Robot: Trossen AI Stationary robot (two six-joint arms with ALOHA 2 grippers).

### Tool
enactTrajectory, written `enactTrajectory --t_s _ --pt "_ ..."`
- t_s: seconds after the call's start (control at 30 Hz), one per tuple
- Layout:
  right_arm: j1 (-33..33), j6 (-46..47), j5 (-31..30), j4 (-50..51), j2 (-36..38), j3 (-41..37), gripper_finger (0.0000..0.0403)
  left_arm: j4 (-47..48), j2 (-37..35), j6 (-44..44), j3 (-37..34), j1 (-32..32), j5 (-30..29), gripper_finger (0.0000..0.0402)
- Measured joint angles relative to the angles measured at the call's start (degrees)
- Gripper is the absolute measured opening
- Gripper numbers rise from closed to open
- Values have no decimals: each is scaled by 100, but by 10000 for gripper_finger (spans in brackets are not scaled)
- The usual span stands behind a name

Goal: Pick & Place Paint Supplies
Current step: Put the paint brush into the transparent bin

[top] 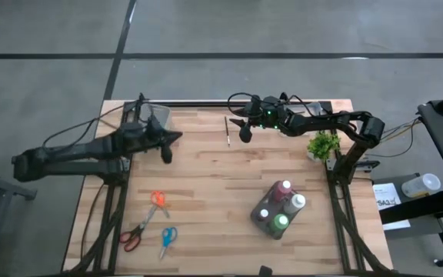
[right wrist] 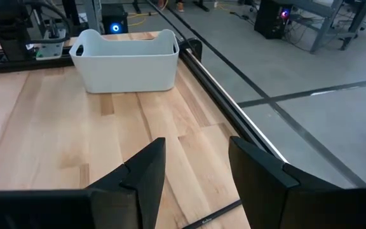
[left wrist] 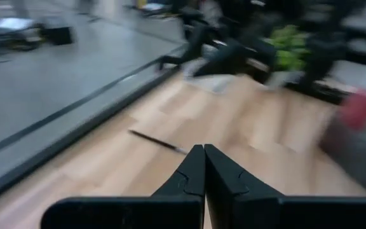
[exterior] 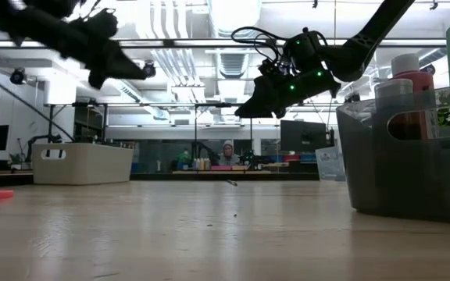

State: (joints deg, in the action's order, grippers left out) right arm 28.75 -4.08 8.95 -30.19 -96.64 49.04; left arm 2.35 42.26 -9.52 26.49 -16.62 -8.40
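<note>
The right gripper point(top: 242, 128) is hanging w/ its fingers spread apart, holding nothing. The left gripper point(top: 169, 146) is hanging w/ its fingers pressed together, also holding nothing. A brush point(top: 226, 131) is lying flat on the surface point(top: 206, 192), just beside the right gripper, near the far edge. The bottles point(top: 281, 209) are sitting in a grey bin point(top: 261, 206), well apart from both grippers. A white bin point(right wrist: 124, 58) is sitting at the far left corner. Scissors point(top: 151, 221) are lying near the front left. A plant point(top: 323, 144) is standing on the right.
</note>
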Motion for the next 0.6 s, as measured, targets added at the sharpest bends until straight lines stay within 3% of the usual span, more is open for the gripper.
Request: enactTrajectory --t_s 0.17,0.3,0.6 --pt "0 0 0 -3 0 0 170 -1139 -785 -116 -1095 2 671 0" --pt "0 0 0 0 0 0 170 -2014 -1312 293 -1778 2 899 0" --pt "0 0 0 0 0 0 170 -2167 -2277 319 -2496 2 1289 0"
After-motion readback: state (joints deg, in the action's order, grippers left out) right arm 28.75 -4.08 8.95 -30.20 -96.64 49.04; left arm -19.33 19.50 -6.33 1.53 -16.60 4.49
